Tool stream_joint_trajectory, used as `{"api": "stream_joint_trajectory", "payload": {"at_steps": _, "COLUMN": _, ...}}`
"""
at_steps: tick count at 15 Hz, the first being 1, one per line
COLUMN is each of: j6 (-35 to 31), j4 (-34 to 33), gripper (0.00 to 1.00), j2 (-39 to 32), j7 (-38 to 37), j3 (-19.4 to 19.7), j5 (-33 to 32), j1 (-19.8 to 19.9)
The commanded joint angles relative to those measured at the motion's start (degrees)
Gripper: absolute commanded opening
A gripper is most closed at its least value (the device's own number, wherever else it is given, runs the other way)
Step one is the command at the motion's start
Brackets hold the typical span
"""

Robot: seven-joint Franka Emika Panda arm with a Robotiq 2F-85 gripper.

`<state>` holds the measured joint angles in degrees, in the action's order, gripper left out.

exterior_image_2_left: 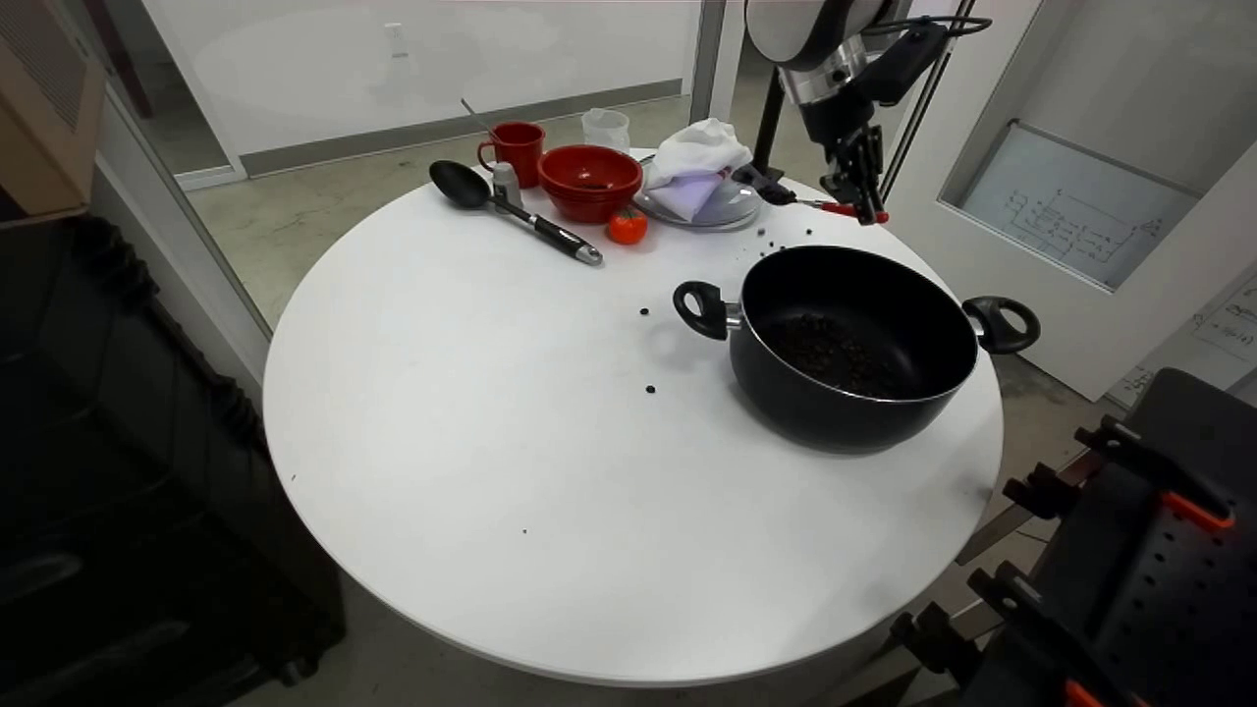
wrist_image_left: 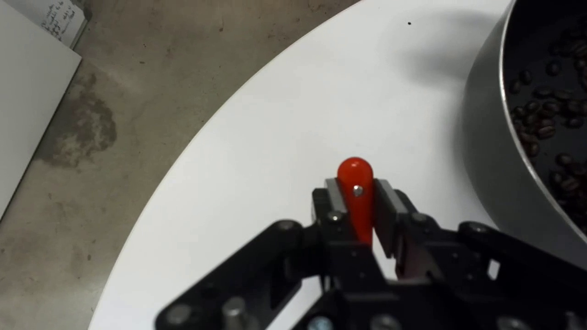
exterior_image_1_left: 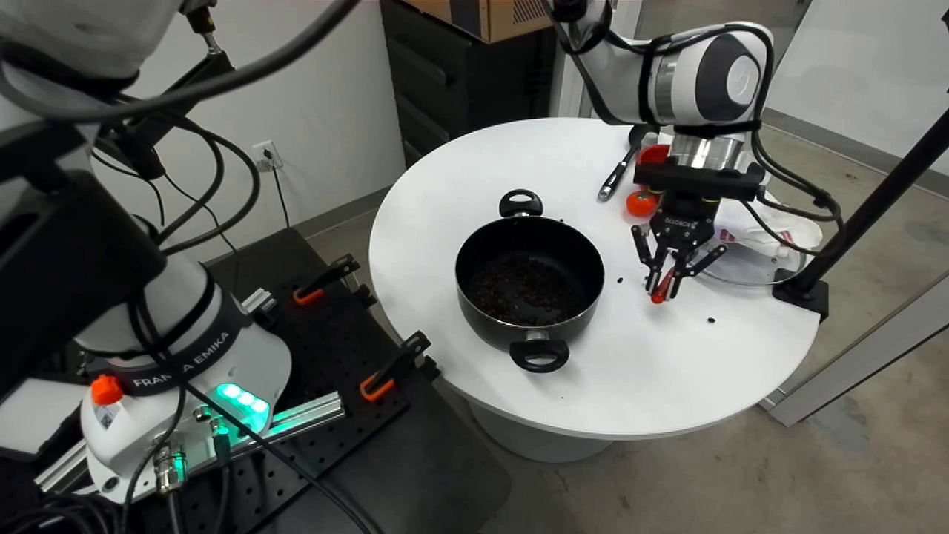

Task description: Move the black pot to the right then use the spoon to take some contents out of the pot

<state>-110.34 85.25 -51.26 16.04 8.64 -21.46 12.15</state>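
Nearest the wrist camera, 1 black jointed gripper is seen, its 2 fingers pinched onto the red handle of 1 slim, dark-headed spoon, held over 1 round white table. On the table, near the gripper, 1 wide, round black pot with 2 loop handles is set, dark brown beans contained inside. Apart from the pot, 1 glossy red tomato, 1 red mug and 1 long-handled black utensil are placed.

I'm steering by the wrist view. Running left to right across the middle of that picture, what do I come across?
White panel → concrete floor → white table → red spoon handle → black pot → dark beans inside the pot.
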Motion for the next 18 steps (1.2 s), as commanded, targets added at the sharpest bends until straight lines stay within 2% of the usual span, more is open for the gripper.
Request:
{"api": "stream_joint_trajectory", "payload": {"at_steps": 1, "j6": 1.8, "j4": -4.3, "gripper": 0.05, "j2": -3.8, "j7": 1.5, "j3": 0.2, "j5": 0.8, "j1": 1.1}}
{"api": "stream_joint_trajectory", "payload": {"at_steps": 7, "j6": 0.8, "j4": -6.0, "gripper": 0.05, "j2": -7.8, "j7": 3.9, "j3": 0.7, "j5": 0.0, "j1": 3.0}}
{"api": "stream_joint_trajectory", "payload": {"at_steps": 18, "j6": -3.5, "j4": -6.8, "gripper": 0.05, "j2": -10.8, "j7": 10.2, "j3": 0.6, "j5": -0.2, "j1": 5.8}}
